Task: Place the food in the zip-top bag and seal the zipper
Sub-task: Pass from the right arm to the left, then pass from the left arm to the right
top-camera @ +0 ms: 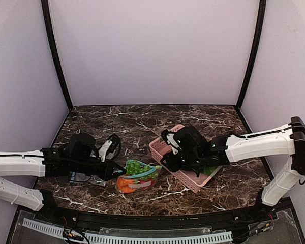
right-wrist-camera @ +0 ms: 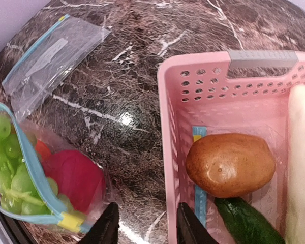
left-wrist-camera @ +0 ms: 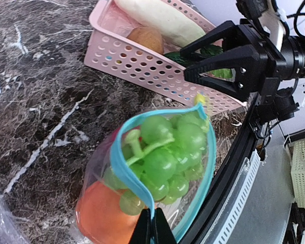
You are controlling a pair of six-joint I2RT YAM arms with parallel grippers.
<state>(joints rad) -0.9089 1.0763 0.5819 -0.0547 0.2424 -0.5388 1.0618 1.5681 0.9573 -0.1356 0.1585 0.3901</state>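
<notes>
Your dark marble table [top-camera: 203, 122] carried the pink basket [right-wrist-camera: 169, 132] right of centre, with a potato [right-wrist-camera: 229, 165], a cucumber [right-wrist-camera: 244, 223] and a long white piece [right-wrist-camera: 302, 152] inside. Just left of it lay the zip-top bag [top-camera: 137, 177], its mouth open, and a second, empty bag [right-wrist-camera: 53, 53] lay flat farther left by your left arm. Your right gripper [right-wrist-camera: 147, 213] hung over the basket wall nearest the bag, jaws apart and holding nothing. Your left gripper [left-wrist-camera: 152, 221] was pinched tight on the zipper [left-wrist-camera: 117, 160] at the bag's mouth. Inside the bag sat the green grape bunch [left-wrist-camera: 165, 157], the orange fruit [left-wrist-camera: 99, 213] and the red fruit [right-wrist-camera: 73, 175]. A yellow slider [right-wrist-camera: 71, 221] sat at one end of the zipper.
</notes>
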